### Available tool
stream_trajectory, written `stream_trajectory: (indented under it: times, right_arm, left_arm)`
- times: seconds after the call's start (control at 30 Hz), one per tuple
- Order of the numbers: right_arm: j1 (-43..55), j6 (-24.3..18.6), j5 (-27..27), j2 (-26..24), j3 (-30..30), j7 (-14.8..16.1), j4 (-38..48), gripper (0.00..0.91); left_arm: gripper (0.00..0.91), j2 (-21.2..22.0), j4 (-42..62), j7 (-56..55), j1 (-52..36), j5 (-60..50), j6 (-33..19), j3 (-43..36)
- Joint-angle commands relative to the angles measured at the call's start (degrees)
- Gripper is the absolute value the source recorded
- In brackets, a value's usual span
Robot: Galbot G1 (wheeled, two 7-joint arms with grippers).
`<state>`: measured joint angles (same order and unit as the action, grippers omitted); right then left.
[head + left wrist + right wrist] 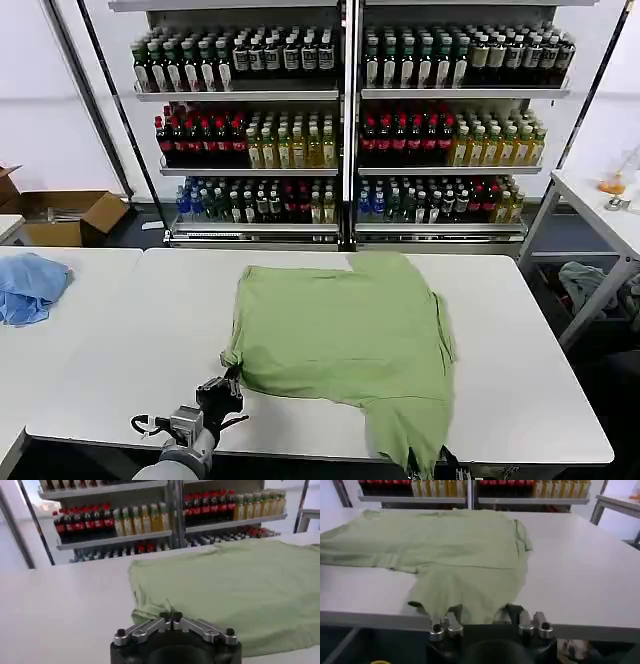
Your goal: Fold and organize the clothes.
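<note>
We face white tables (520,340) before tall shelves (345,130) packed with bottled drinks; a cardboard box (70,215) sits by the left wall.

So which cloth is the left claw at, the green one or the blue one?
The green shirt: the left claw is shut at its near-left corner. The blue cloth lies apart on the neighbouring table, untouched.

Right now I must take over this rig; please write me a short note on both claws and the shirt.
Left claw: shut on the near-left corner of the light sage-green soft fabric shirt.
Right claw: open at the table's near edge, around the shirt part hanging over it.
Shirt: spread on the white table, not flat.
Done: corner gripped.
Left: all folds, then tidy placement.
</note>
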<state>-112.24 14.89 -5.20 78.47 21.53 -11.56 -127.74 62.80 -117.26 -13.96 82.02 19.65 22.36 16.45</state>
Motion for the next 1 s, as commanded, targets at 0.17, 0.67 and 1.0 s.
stream_trajectory:
  times: [0.17, 0.67, 1.0]
  right_arm:
    - [-0.5, -1.3, 0.0, 0.3, -0.4, 0.5, 0.0, 0.000]
    - [4.8, -4.8, -10.1, -5.3, 13.5, 2.6, -7.6, 0.000]
    - [17.1, -4.3, -15.0, -9.9, 14.2, 1.7, -1.9, 0.000]
  left_arm:
    - [0.020, 0.2, -0.1, 0.1, 0.2, -0.1, -0.1, -0.5]
    - [0.020, -1.4, -3.0, 0.5, -0.2, 4.2, -0.7, 4.1]
    - [0.020, -2.2, -0.1, 0.9, -4.2, 5.4, -1.0, 3.9]
